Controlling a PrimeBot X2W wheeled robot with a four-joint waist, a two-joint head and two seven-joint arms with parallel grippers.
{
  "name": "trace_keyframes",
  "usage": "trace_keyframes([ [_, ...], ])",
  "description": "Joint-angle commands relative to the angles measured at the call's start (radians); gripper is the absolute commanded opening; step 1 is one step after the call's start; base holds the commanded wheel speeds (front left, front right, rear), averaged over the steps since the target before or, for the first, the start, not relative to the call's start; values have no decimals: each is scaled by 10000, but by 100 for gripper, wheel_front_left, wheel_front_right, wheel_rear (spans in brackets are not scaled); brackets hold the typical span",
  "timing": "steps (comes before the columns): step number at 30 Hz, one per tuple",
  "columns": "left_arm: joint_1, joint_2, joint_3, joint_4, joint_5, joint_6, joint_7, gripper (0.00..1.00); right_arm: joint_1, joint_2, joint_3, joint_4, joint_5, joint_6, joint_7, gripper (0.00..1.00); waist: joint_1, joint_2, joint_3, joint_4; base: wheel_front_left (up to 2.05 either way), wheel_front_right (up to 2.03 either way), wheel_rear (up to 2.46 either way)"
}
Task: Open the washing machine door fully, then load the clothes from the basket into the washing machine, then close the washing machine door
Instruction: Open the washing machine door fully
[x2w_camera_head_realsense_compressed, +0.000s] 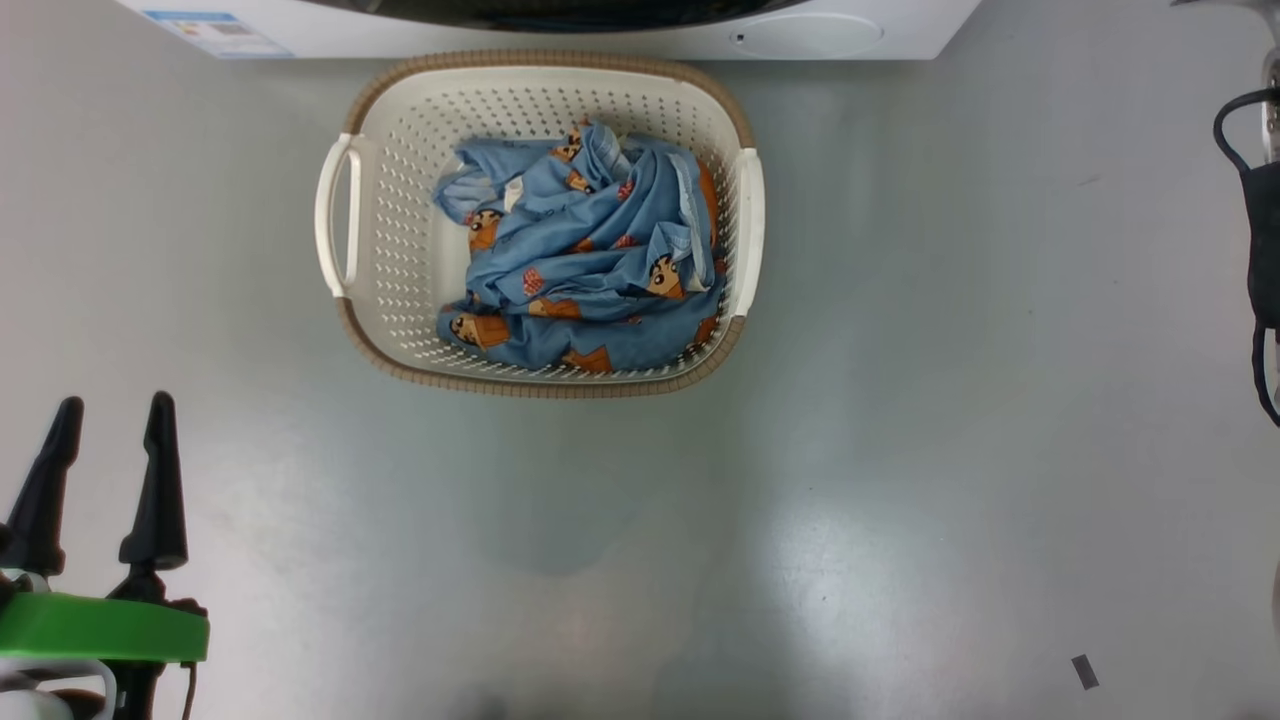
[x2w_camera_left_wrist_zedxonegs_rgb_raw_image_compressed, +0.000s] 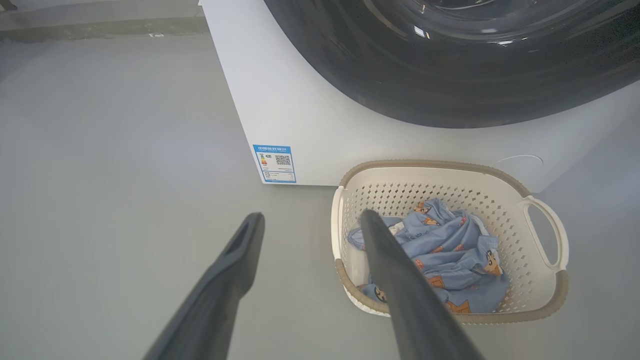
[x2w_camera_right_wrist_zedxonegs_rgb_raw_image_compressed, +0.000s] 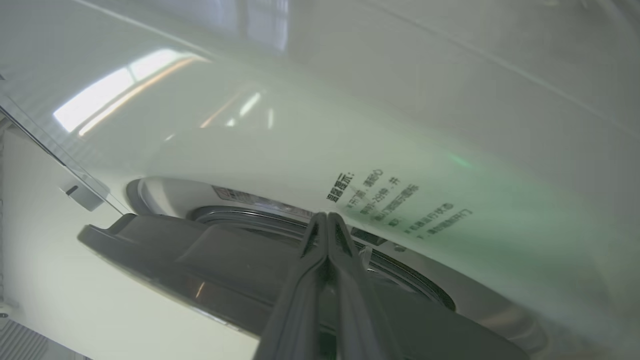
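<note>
The left gripper (x2w_camera_head_realsense_compressed: 115, 405) hangs low and near, over the floor (x2w_camera_head_realsense_compressed: 900, 450). Its two long black fingers are pointy and stand wide apart, with nothing between them. A bright green band goes around its wrist. The floor is grey, smooth and shiny.

A bit farther on, the basket (x2w_camera_head_realsense_compressed: 400, 250) sits on the floor, well apart from the left gripper. It is creamy white plastic full of little holes, with round corners, a brown rim that looks woven, and a loop handle on each side. The clothes (x2w_camera_head_realsense_compressed: 590, 250) lie inside it in a soft, crumpled heap. They are thin blue cloth with small orange-brown cartoon figures.

Just behind the basket stands the washing machine (x2w_camera_head_realsense_compressed: 900, 35), a big white box with flat, smooth sides. A small blue label (x2w_camera_left_wrist_zedxonegs_rgb_raw_image_compressed: 274, 163) sticks near its bottom corner. The door (x2w_camera_left_wrist_zedxonegs_rgb_raw_image_compressed: 450, 85) is large and round, with a wide glossy black rim and clear glass in the middle.

The right gripper (x2w_camera_right_wrist_zedxonegs_rgb_raw_image_compressed: 326, 216) is up by the door's rim. Its fingers are pressed tight together with nothing between them. A grey ring shows behind the rim there. I cannot tell how far the door is open.
</note>
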Motion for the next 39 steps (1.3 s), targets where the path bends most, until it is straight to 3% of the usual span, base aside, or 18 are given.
trace_keyframes([
  [1,37,289,435,-147,-28,-14,-63,100,-73,103,115,-241,-166,-11,64,0,0,0,56,53,0,0,0],
  [17,405,-43,825,-184,-76,-14,-63,100,-508,-84,212,-302,65,-11,305,0,0,0,249,206,0,0,0],
  [39,535,46,796,-96,-40,-14,-63,100,-764,353,8,-39,586,-11,696,0,0,0,233,464,0,0,0],
])
